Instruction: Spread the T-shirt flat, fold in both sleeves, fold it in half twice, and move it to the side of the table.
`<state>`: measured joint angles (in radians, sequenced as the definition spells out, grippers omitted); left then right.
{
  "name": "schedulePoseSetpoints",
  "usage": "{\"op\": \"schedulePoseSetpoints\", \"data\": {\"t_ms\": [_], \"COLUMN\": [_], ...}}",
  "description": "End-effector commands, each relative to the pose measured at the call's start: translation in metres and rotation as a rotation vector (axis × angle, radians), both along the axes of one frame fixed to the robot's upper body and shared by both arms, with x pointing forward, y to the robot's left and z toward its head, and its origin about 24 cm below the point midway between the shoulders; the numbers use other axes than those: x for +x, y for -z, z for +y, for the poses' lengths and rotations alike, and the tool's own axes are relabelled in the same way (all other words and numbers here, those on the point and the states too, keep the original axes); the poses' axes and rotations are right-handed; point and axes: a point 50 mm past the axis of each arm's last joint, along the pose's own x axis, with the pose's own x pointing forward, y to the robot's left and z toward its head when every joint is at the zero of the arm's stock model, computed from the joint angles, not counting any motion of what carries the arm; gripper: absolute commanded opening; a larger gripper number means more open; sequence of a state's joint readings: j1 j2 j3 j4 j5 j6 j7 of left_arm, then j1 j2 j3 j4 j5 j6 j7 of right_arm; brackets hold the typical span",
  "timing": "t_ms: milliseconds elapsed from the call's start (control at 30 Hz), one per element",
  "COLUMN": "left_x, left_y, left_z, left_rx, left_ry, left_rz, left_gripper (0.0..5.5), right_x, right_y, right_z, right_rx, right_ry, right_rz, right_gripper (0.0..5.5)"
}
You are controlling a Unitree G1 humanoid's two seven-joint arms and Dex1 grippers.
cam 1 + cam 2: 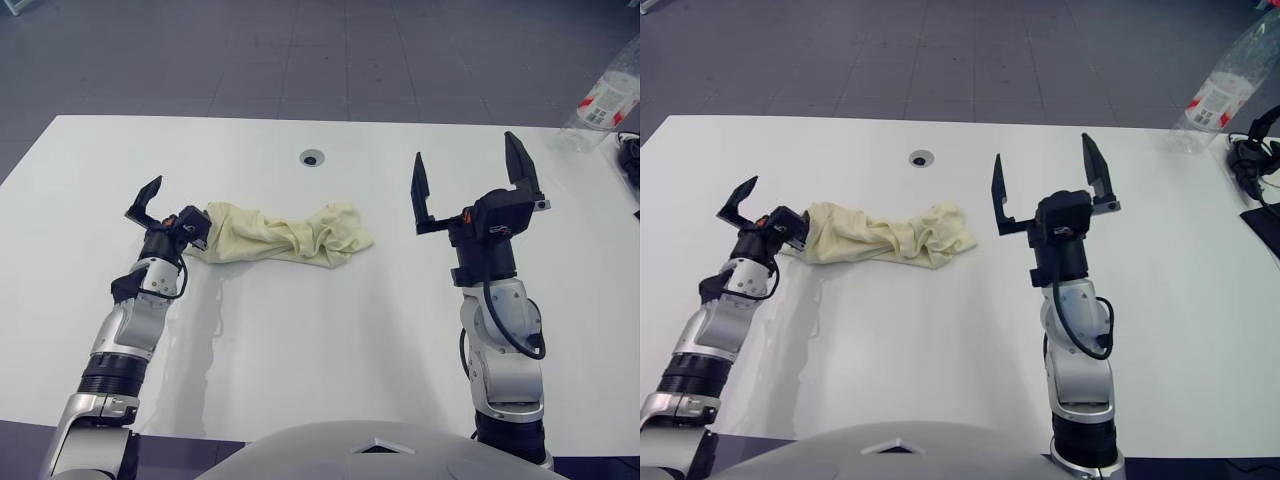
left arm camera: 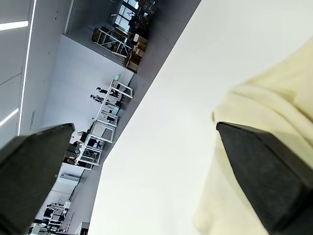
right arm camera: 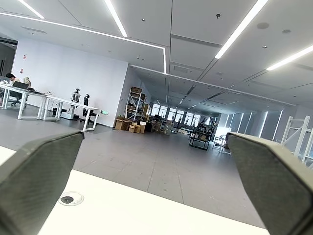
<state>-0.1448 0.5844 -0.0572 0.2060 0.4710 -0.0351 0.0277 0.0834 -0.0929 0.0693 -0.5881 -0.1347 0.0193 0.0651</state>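
so the left fingers (image 1: pixel 150 194) are spread right at one end of the bunched-up pale-yellow cloth T-shirt (image 1: pixel 285 235) on the white worktop (image 1: pixel 300 350), I'd guess lining up a grab to flatten it, while the right fingers (image 1: pixel 519 165) hang open, well clear of its other end

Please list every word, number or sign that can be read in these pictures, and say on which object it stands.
Nothing can be read.
Plastic bottle's label: print is there, too blurred to read.
Green sign in the hall behind: too small to read.
T-shirt and table: no text visible.
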Motion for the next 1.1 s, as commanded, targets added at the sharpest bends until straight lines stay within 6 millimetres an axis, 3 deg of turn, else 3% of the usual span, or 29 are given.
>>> {"op": "schedulePoseSetpoints", "data": {"t_ms": [33, 233, 533, 667, 867, 1100], "left_x": [0.004, 0.008, 0.017, 0.002, -0.026, -0.067], "left_y": [0.001, 0.020, 0.049, 0.066, 0.077, 0.073], "left_z": [0.003, 0.004, -0.015, -0.029, -0.055, -0.084], "left_rx": [0.030, 0.053, 0.070, 0.094, 0.014, -0.002], "left_ry": [-0.019, -0.005, 0.114, 0.269, 0.364, 0.473], "left_rz": [-0.011, 0.054, 0.219, 0.383, 0.466, 0.472], "left_gripper": [5.40, 5.40, 5.40, 5.40, 5.40, 5.40], "right_x": [0.001, 0.000, -0.004, -0.003, 0.002, 0.009], "right_y": [0.001, 0.000, 0.000, 0.000, 0.001, 0.004], "right_z": [0.000, 0.002, 0.006, 0.007, 0.008, 0.011], "right_rx": [-0.013, -0.031, -0.064, -0.068, -0.082, -0.069], "right_ry": [-0.002, -0.008, 0.006, 0.009, 0.003, -0.038], "right_rz": [-0.002, -0.012, -0.021, -0.022, -0.016, 0.011], "right_gripper": [5.39, 5.39, 5.39, 5.39, 5.39, 5.39]}}
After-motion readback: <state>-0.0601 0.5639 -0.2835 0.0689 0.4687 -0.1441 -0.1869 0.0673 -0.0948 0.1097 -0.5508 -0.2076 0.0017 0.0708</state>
